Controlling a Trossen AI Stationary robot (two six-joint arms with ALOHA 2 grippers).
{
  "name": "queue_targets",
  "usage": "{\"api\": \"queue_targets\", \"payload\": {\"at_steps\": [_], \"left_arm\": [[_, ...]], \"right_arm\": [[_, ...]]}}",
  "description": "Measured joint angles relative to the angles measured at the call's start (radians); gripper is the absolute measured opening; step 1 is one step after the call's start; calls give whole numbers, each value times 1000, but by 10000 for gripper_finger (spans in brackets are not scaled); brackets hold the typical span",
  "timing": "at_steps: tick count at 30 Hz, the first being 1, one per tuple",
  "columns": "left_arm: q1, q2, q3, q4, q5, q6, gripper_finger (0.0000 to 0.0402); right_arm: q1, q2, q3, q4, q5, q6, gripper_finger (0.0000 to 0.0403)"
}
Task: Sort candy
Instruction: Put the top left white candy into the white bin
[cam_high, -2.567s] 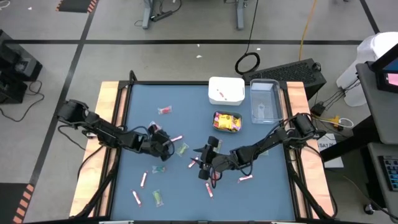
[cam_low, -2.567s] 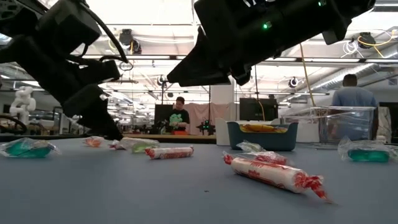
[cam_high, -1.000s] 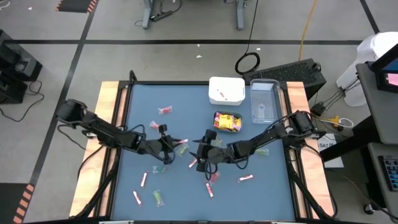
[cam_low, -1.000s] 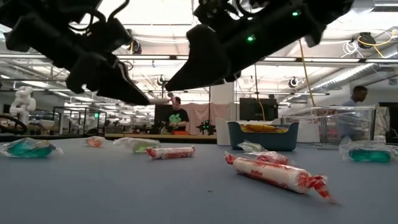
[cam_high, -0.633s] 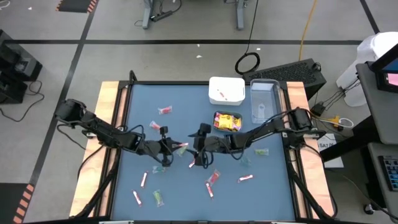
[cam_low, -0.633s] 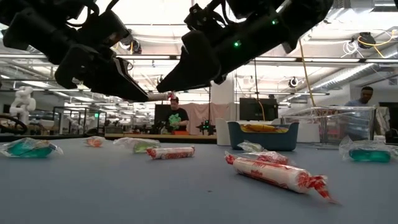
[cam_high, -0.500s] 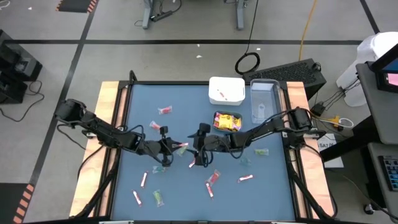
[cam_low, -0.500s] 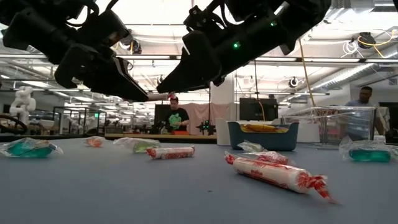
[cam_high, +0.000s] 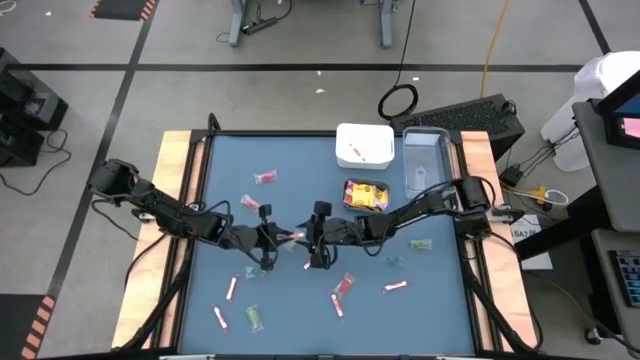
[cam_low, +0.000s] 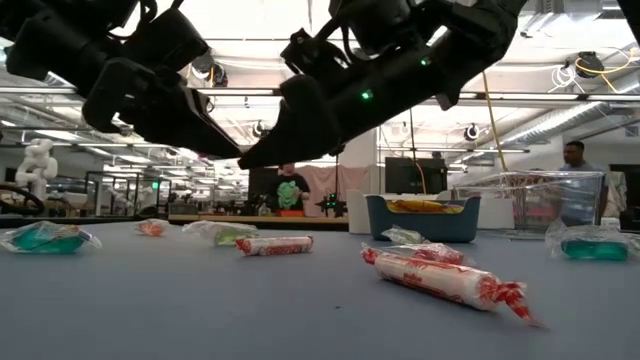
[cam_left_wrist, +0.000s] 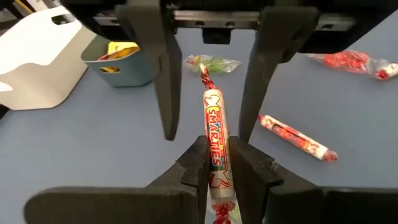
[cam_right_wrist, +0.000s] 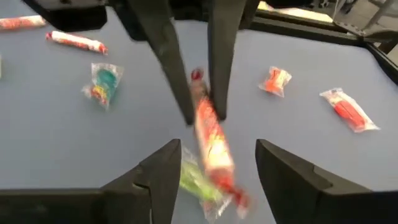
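Handover risk: left gripper (cam_left_wrist: 214, 163) pinches a Smarties roll (cam_left_wrist: 213, 124) mid-air between the right gripper's (cam_right_wrist: 210, 163) spread jaws; early release could drop it onto the table (cam_high: 440, 300).

Blue table (cam_high: 230, 160) with scattered candy (cam_high: 265, 178), white, teal and clear containers (cam_high: 363, 146).

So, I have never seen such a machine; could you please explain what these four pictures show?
Two dark robot arms work over a blue table. One picture looks down from above, one looks level across the tabletop, and two come from cameras on the wrists. Wrapped sweets lie scattered; a teal bin, a white container and a clear container stand at the far edge. The left tool grips a pink-white candy stick in mid-air. The right tool is open around its other end, as if to take it.
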Motion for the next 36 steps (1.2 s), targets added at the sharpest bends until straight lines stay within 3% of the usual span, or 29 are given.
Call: {"api": "queue_targets", "payload": {"at_steps": [6, 18, 24, 36], "left_arm": [[0, 0, 0, -3, 2, -1, 61], [0, 0, 0, -6, 6, -34, 61], [0, 0, 0, -5, 6, -54, 80], [-39, -18, 0, 1, -26, -77, 203]], "right_arm": [[1, 3, 14, 1, -5, -3, 156], [1, 3, 14, -21, -10, 1, 24], [2, 4, 16, -53, -8, 4, 35], [6, -4, 14, -155, -8, 19, 33]]}}
